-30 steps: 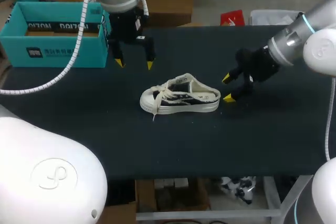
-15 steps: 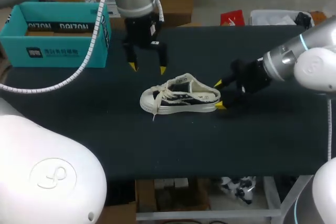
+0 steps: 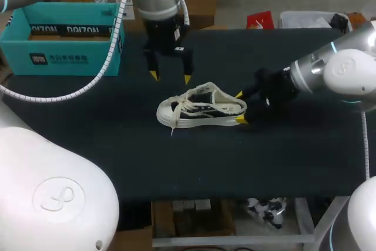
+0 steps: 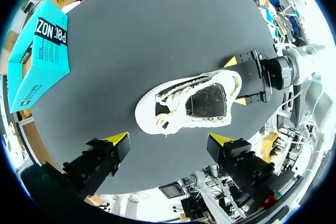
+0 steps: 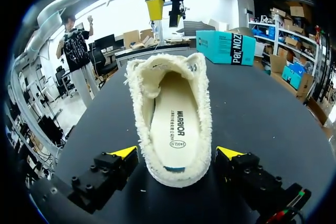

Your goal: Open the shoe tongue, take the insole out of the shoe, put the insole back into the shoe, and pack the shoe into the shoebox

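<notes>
— Where's our shoe [image 3: 201,109]?
— Mid-table, toe pointing left, shoebox [image 3: 61,39] far left. Our right gripper [image 3: 239,107] straddles its heel, fingers spread; our left gripper [image 3: 170,77] hangs at its far side, also spread.

The shoe [image 3: 201,109] lies mid-desk [image 3: 176,163]. Its heel end is occupied: the right gripper [image 3: 239,107] stands there spread, one finger on each side of the heel, with a narrow gap on either side. The left gripper [image 3: 171,77] hangs spread just beyond the shoe's far side, obstructing that approach. Bare desk lies along the near side and past the toe. The shoebox [image 3: 61,39] stands well apart at the far left.
</notes>
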### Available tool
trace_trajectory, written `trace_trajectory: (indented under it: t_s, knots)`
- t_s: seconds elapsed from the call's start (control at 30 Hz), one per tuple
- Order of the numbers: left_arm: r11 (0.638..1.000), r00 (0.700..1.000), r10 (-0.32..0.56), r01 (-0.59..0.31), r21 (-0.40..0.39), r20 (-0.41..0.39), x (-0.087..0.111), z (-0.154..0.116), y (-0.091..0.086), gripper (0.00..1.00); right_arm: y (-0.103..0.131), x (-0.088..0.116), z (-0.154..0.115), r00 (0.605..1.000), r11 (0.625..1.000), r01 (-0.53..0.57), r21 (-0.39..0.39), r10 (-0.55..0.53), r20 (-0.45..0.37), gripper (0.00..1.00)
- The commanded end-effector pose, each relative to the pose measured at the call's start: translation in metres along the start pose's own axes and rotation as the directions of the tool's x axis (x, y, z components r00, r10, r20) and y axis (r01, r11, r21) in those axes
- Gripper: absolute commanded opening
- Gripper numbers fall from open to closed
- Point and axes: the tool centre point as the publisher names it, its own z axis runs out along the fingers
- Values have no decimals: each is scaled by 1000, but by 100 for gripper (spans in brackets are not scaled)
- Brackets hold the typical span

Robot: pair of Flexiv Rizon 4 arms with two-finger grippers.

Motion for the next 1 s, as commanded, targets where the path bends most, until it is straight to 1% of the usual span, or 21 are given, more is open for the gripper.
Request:
trace_trajectory:
  t_s: [0.03, 0.33, 0.63, 0.67, 0.7, 0.73, 0.9, 1.0]
  knots:
    - [1000, 1000, 1, -1, -8, -4, 1, 3, -5, 100, -2, -7, 11, 1000, 1000, 0, -10, 0, -14, 100]
    - [1000, 1000, 5, -6, -17, -11, 4, 5, -8, 100, -7, -11, 25, 1000, 999, -3, -36, 2, -30, 100]
    - [1000, 1000, 11, -11, -20, -13, 12, 6, -10, 100, -11, -11, 29, 999, 999, -2, -54, 0, -32, 100]
    - [1000, 1000, 10, -10, -22, -14, 13, 6, -11, 100, -11, -12, 29, 999, 998, 0, -55, -2, -32, 78]
    - [1000, 1000, 9, -9, -24, -15, 15, 7, -11, 100, -11, -11, 29, 1000, 999, 3, -54, -5, -31, 15]
    - [1000, 1000, 5, -5, -27, -14, 17, 7, -11, 100, -10, -11, 30, 999, 999, 6, -53, -8, -31, 0]
    - [999, 999, -34, 34, -9, 33, 33, 8, -10, 100, -11, -10, 33, 1000, 1000, -3, -31, 2, -23, 0]
    - [998, 996, -58, 56, 23, 74, 47, 9, -8, 100, -12, -9, 34, 1000, 1000, -10, -24, 10, -16, 0]
